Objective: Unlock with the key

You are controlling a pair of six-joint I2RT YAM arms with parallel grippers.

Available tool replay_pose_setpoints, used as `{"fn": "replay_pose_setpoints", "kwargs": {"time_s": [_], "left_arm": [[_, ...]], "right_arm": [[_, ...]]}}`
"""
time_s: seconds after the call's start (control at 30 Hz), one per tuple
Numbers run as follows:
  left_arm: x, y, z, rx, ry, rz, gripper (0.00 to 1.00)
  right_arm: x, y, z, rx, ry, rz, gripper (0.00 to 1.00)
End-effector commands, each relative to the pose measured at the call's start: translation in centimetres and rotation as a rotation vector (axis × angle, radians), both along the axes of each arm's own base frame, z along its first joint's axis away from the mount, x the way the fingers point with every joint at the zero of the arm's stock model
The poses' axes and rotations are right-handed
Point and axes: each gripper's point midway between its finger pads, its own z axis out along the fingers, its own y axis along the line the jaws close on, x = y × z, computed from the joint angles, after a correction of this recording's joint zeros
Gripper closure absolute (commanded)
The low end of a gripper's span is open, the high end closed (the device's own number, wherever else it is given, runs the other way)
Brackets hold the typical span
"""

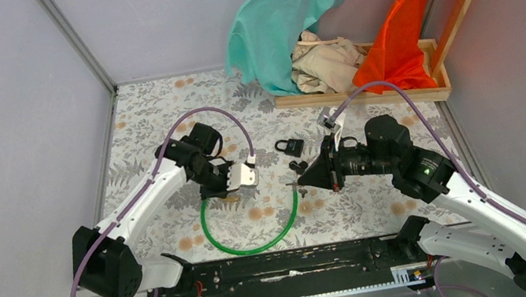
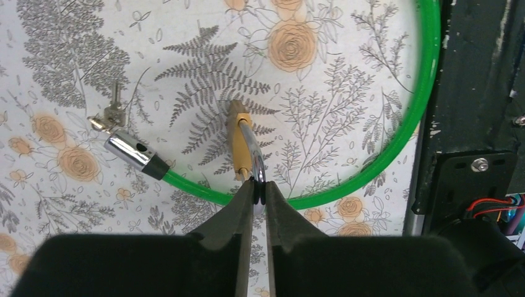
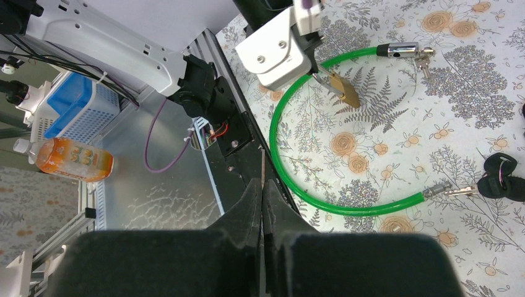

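Note:
My left gripper is shut on the silver shackle of a small brass padlock, which hangs edge-on over the floral mat inside the green cable loop. In the top view the left gripper holds the padlock left of centre. My right gripper is shut on a thin key, seen edge-on, its tip pointing left toward the padlock, a short gap away. The right wrist view shows the padlock under the left gripper's white body.
The cable's metal lock end with keys lies on the mat. A black padlock and black-headed keys lie behind the key. A wooden tray of clothes stands back right. A black rail runs along the near edge.

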Motion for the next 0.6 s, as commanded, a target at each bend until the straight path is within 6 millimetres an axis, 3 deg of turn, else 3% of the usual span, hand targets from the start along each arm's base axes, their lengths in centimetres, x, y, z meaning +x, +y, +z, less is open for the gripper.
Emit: {"fn": "replay_pose_setpoints", "kwargs": {"time_s": [0.0,0.13,0.27,0.37,0.57], "left_arm": [[1.9,-0.5,0.4,0.008,-0.036,0.050,0.78],[1.9,-0.1,-0.1,0.033,-0.040,0.050,0.66],[1.6,-0.4,0.2,0.014,-0.034,0.034,0.38],[1.8,-0.9,0.5,0.015,-0.064,0.005,0.28],[3.7,-2.2,0.7,0.070,-0.112,0.034,0.27]], "right_arm": [[0.4,-0.4,1.6,0.037,-0.054,-0.031,1.00],[0.4,-0.3,1.6,0.034,-0.055,-0.026,1.00],[0.3,-0.2,1.5,0.033,-0.052,-0.018,1.00],[0.3,-0.2,1.6,0.033,-0.054,-0.017,1.00],[0.3,-0.5,1.9,0.031,-0.057,-0.027,1.00]]}}
